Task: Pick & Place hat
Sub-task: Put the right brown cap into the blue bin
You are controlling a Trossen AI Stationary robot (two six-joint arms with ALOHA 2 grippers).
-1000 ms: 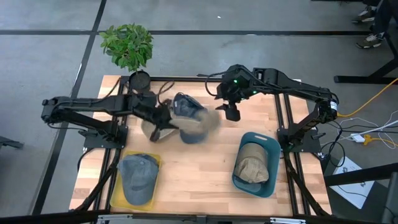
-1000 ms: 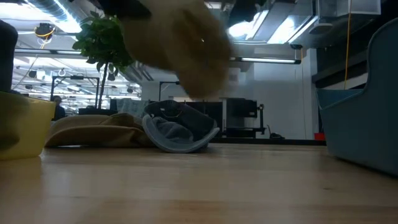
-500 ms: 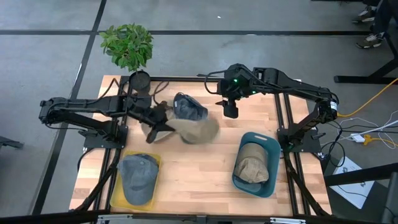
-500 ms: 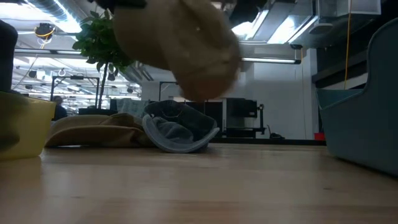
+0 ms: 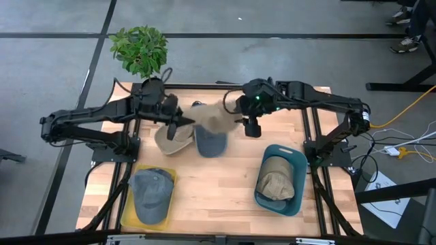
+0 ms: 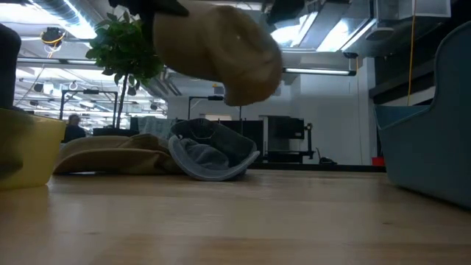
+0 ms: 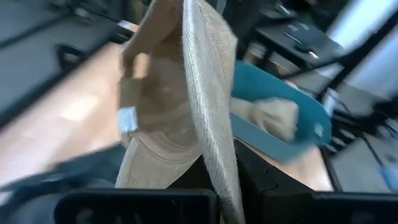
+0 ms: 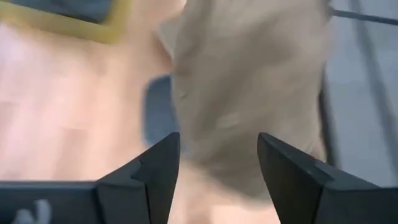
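- Left gripper (image 5: 182, 123) is clamped on a tan hat (image 5: 216, 119), lifted above the table's (image 5: 225, 184) far middle.
- Right gripper (image 5: 249, 129), fingers apart, faces it; close squarely on cloth before the left lets go.

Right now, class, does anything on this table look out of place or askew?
Yes. A tan hat hangs in the air, pinched by the left tool, while the right tool waits open beside it. A blue hat lies loose and upturned on the table, outside both bins.

No legible text, brand, number or sign appears in any view. The tan hat (image 7: 186, 106) carries a small white inner tag (image 7: 128, 119), but its printing is too blurred to read.
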